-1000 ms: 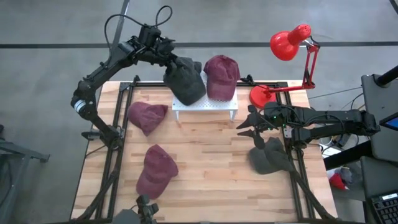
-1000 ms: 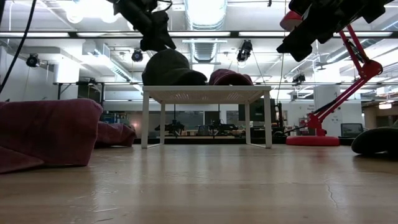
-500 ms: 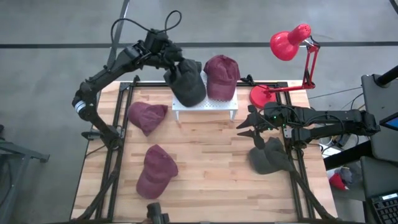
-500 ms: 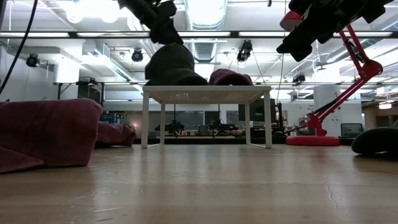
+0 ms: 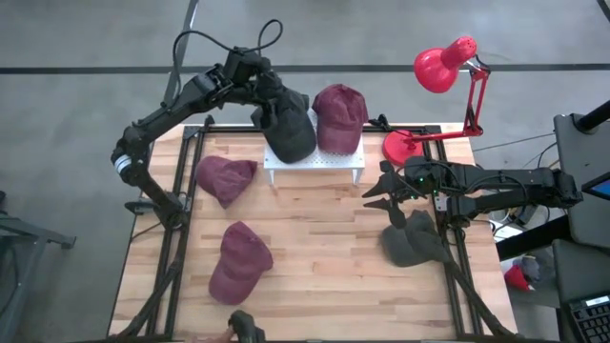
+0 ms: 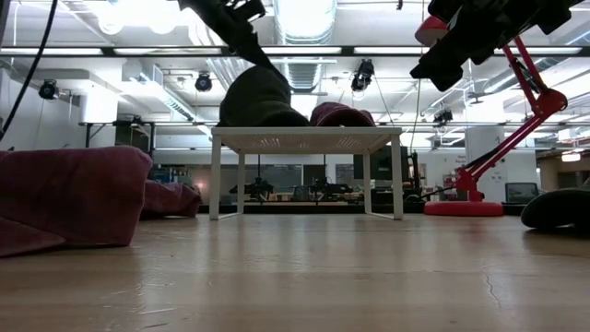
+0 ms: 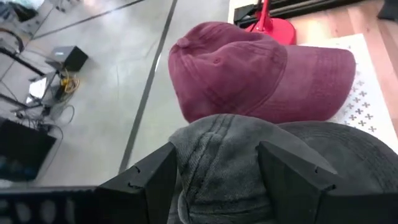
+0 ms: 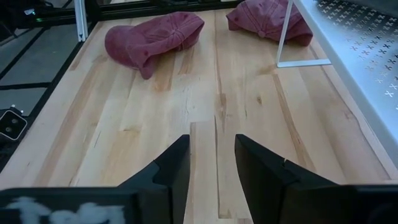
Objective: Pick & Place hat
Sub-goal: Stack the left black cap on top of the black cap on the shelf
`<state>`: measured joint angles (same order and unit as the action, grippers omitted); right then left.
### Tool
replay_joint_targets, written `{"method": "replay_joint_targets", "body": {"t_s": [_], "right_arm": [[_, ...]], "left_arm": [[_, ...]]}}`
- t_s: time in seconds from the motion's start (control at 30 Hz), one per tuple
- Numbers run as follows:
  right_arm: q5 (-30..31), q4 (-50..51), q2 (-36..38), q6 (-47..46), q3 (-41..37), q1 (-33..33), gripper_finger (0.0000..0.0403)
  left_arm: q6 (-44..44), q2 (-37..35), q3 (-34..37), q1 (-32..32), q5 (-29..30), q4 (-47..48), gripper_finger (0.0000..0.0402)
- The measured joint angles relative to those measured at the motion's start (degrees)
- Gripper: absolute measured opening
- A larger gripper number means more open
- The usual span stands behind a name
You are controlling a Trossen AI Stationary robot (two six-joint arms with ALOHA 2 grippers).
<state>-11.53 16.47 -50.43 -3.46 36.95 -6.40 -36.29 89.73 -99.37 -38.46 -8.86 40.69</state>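
The table (image 5: 324, 238) is pale butcher-block wood, planks running its length, with black rails along both long sides. On it stands a small white perforated rack (image 5: 315, 162), and I place everything else from that.

On the rack lie two caps side by side: a dark grey hat (image 5: 289, 129) on the left arm's side and a maroon cap (image 5: 339, 116) touching it. The left gripper (image 5: 270, 95) is at the grey hat's back edge, over the rack's far side; its fingers (image 7: 149, 183) stand wide apart with the grey cloth bunched between them (spread around it, and I can't say they are pinching it).

Just beside the rack, toward the left arm, a second maroon cap (image 5: 226, 178) lies on the wood. A third maroon cap (image 5: 239, 260) lies well in front of the rack, toward the near edge. On the right-arm side, near the right-hand rail, sits another dark grey hat (image 5: 412, 239).

The right gripper (image 5: 386, 197) hangs over bare wood off the rack's right end, fingers (image 8: 174, 165) partly apart with nothing between them.

A red desk lamp (image 5: 443, 69) stands behind the rack's right corner. From table level the room beyond is a big workshop with ceiling lights (image 6: 304, 14), ductwork and benches.
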Motion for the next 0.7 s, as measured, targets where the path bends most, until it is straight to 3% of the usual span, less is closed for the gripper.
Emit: {"method": "replay_joint_targets", "body": {"t_s": [0.53,0.7], "right_arm": [[0.11,-0.13,0.02,0.24,0.0,-0.04,0.0133],[0.11,-0.11,0.09,0.39,0.0,-0.04,0.0137]], "left_arm": [[-9.14,1.63,0.26,3.76,0.02,-1.19,0.0225],[-8.94,1.75,0.28,4.6,5.43,-2.38,0.0225]]}}
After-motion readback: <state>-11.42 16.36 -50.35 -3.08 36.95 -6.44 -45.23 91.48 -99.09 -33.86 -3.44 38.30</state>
